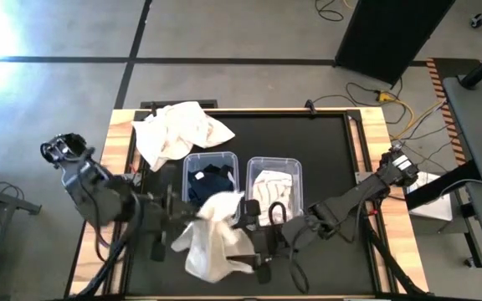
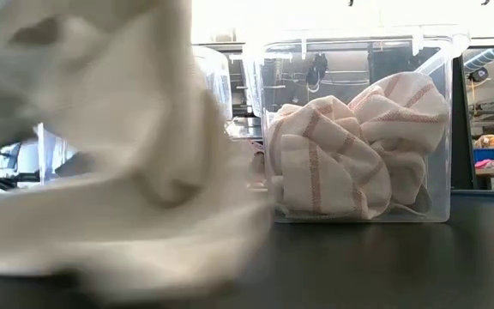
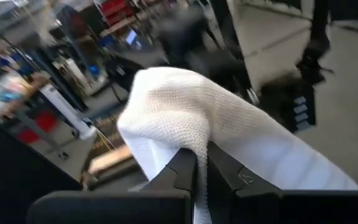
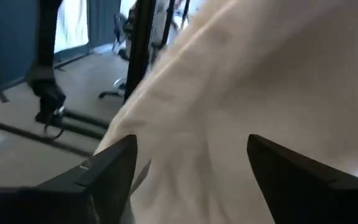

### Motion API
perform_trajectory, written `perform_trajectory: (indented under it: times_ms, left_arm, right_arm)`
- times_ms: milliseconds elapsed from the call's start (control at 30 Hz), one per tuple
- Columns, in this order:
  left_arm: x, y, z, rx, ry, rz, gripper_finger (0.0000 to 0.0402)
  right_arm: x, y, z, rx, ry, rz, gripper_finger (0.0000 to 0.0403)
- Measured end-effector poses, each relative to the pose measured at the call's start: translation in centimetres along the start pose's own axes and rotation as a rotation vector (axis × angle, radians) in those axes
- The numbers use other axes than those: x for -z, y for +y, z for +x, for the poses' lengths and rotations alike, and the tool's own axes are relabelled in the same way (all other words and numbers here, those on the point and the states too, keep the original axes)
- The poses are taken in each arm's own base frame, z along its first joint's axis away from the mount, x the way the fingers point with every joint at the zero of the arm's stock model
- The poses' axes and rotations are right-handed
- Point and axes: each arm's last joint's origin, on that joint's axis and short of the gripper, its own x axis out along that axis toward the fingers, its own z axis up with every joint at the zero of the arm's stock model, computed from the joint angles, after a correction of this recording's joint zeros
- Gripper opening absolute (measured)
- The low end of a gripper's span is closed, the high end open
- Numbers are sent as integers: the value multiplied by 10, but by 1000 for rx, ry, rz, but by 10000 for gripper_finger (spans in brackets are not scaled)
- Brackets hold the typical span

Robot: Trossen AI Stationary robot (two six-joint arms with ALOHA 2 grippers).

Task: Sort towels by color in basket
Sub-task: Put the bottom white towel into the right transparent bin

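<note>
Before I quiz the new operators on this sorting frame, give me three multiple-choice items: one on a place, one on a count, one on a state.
1. Where do the dark towels lie?
A. In the left bin
B. In the right bin
C. On the wooden edge

2. How many clear bins are on the table?
A. One
B. Two
C. Three

3. What is the left end effector doing?
A. Open, empty
B. Shut on the white towel
C. Resting in a bin

Key: 1 A, the high view shows dark cloth in the left bin. 2 B, two bins sit side by side. 3 B, the left wrist view shows its fingers pinching white cloth.
</note>
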Motion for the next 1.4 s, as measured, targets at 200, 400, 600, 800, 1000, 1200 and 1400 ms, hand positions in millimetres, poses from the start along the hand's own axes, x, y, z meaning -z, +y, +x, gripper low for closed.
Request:
perform_trajectory:
  times_ms: [200,400,600,800,1000,1200,1400]
  left_arm:
    - [-26,32,-5,-96,-117,-61,0]
    - [-43,47,-8,-108,-224,-117,0]
    - [-57,51,-9,-107,-295,-114,0]
    - [-75,53,-4,-88,-404,-128,0]
    - [-88,59,5,-138,-431,-87,0]
    - [-96,70,2,-198,-395,-61,0]
    - [-95,75,8,-220,-363,-54,3]
  right_arm:
    - [-14,-14,2,62,-61,-98,313]
    - [-21,-44,6,339,-50,-93,326]
    - [-21,-61,11,291,-77,-91,317]
    - [-35,-60,9,113,-150,-98,307]
    - [-47,-48,3,2,-195,-214,321]
    - [-60,-44,-14,65,-84,-229,364]
    - [-79,-46,-25,-29,-154,-125,377]
